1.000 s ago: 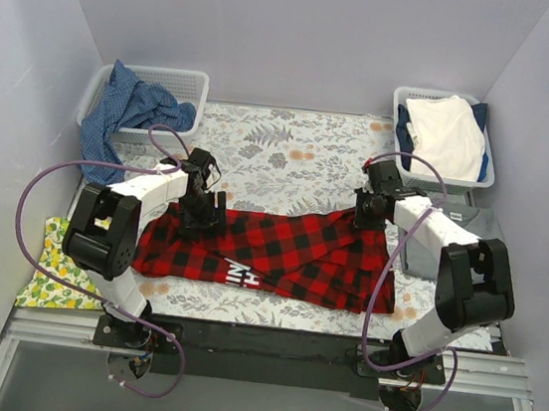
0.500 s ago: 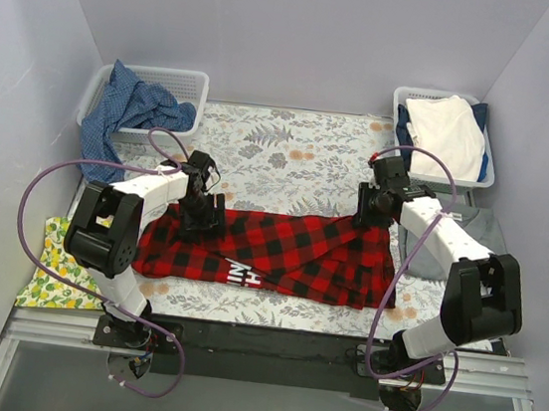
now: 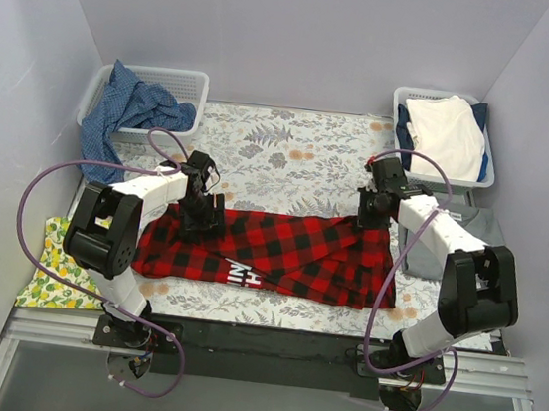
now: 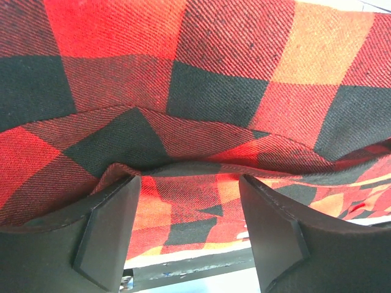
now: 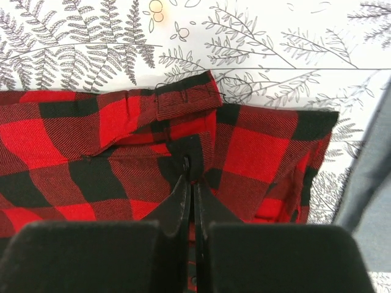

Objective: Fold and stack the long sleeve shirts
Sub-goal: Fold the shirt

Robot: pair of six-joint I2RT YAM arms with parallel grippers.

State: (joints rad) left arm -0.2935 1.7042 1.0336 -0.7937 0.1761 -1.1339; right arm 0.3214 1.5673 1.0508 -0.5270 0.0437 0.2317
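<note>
The red-and-black plaid long sleeve shirt (image 3: 289, 252) lies as a wide band across the near part of the table, white lettering at its front edge. My left gripper (image 3: 200, 218) stands open over its left end, and in the left wrist view a raised fold of the plaid cloth (image 4: 201, 122) sits just beyond the two fingers (image 4: 110, 232). My right gripper (image 3: 365, 220) is at the shirt's upper right corner. There its jaws (image 5: 190, 168) are shut on a small pinch of plaid cloth (image 5: 256, 152). A grey shirt (image 3: 477, 228) lies under the right arm.
A white basket (image 3: 185, 76) at the back left holds a blue cloth (image 3: 131, 113). A second basket (image 3: 400, 99) at the back right holds a cream-white and navy pile (image 3: 449, 132). A lemon-print cloth (image 3: 46, 268) hangs at the near left edge. The table has a fern-print cover (image 3: 291, 152).
The right gripper opened briefly, then closed onto the plaid cloth at the shirt's upper right corner, and its forearm shifted a little. The left gripper stayed open in place.
</note>
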